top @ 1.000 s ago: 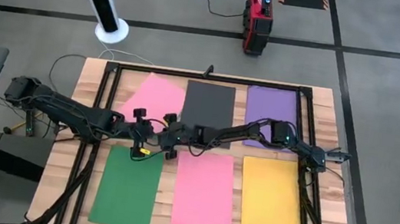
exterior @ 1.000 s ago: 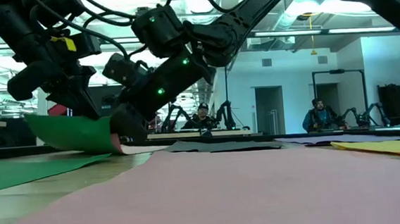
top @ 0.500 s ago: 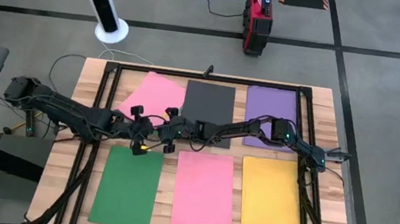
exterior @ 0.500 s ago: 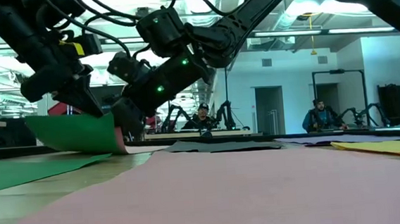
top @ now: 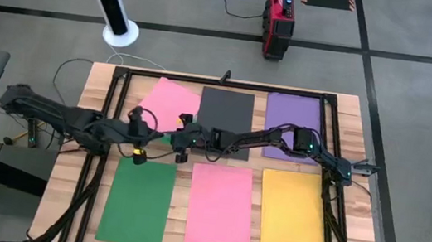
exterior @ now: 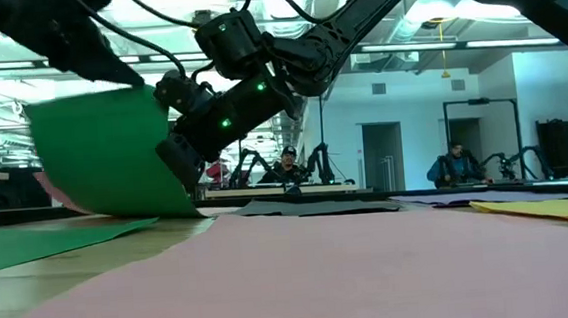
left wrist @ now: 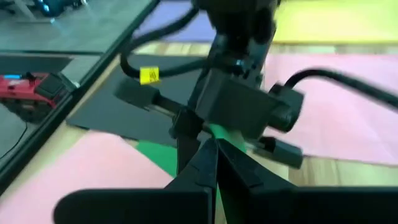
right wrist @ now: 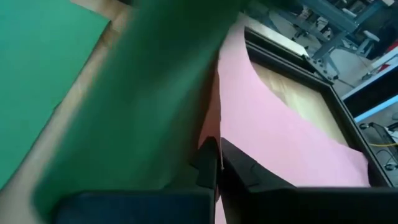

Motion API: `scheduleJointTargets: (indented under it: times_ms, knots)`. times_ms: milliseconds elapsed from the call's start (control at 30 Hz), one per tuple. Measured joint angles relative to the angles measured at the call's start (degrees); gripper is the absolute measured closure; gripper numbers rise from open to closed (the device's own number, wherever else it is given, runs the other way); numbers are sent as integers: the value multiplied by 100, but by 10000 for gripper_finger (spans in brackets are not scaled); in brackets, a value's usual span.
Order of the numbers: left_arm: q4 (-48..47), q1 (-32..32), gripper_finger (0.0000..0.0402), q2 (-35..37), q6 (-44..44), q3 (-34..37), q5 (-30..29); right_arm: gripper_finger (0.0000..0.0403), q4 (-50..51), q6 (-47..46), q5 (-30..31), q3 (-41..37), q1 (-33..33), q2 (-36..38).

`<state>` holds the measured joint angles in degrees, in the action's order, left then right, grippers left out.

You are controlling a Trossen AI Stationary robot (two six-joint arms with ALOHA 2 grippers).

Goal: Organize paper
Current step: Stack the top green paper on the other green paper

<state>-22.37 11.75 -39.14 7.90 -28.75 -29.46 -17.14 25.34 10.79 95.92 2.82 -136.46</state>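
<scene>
Mid-frame in the overhead view, the left claw (top: 140, 134) and right claw (top: 181, 140), both pinched shut, hold a lifted green sheet (exterior: 103, 152) and the tilted pink sheet (top: 167, 102) on the bench (top: 97, 80), respectively; apparently to peel them apart.

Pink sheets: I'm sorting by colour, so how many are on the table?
2. One pink sheet lies flat in the near row's middle; the other pink sheet sits tilted at far left, partly under the arms. More may be hidden.
</scene>
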Motion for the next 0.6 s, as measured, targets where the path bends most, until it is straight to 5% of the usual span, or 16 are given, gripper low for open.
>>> scheduleJointTargets:
  times_ms: [333, 600]
  knots:
    - [-688, 43, 401, 941, 23, -28, 58, 403, 12, 20, 0, 205, 6, 1]
    - [-1267, 400, 401, 808, 49, -784, 64, 403, 210, 15, 2, 414, 116, 0]
